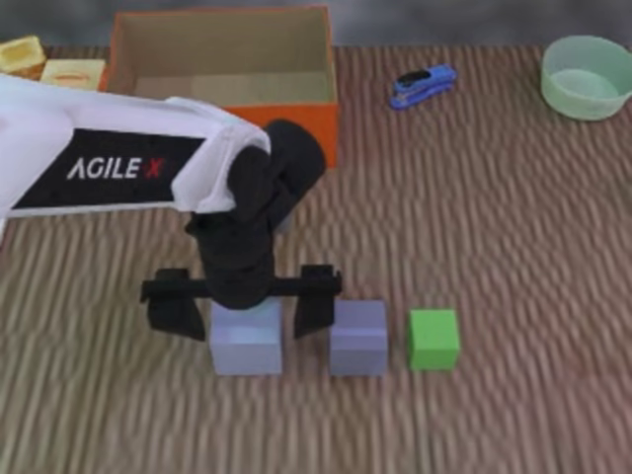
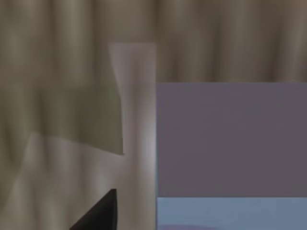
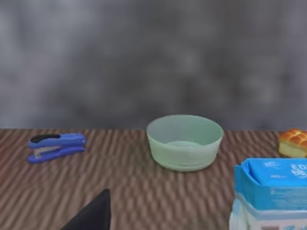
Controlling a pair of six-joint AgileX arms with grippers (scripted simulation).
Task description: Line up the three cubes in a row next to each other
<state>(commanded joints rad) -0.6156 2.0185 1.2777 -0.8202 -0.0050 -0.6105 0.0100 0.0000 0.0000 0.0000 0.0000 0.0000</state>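
Observation:
The three cubes stand in a row near the front of the table. The large pale lavender-blue cube [image 1: 247, 341] is on the left, the lavender-purple cube [image 1: 357, 338] in the middle and the small green cube [image 1: 434, 339] on the right, with small gaps between them. My left gripper [image 1: 244, 308] hangs open over the pale cube, one finger on each side and clear of it. In the left wrist view the pale cube [image 2: 230, 213] fills the corner beside one dark fingertip [image 2: 103, 213]. My right arm is outside the top view; its wrist view shows one fingertip [image 3: 93, 215] over bare table.
A big orange cardboard box [image 1: 321, 128] stands behind my left arm. Two yellow items [image 1: 22, 51] lie at the back left. A blue stapler [image 1: 423, 85] and a pale green bowl [image 1: 587, 77] sit at the back right. A blue packet [image 3: 271, 184] and bread [image 3: 293, 143] are near my right gripper.

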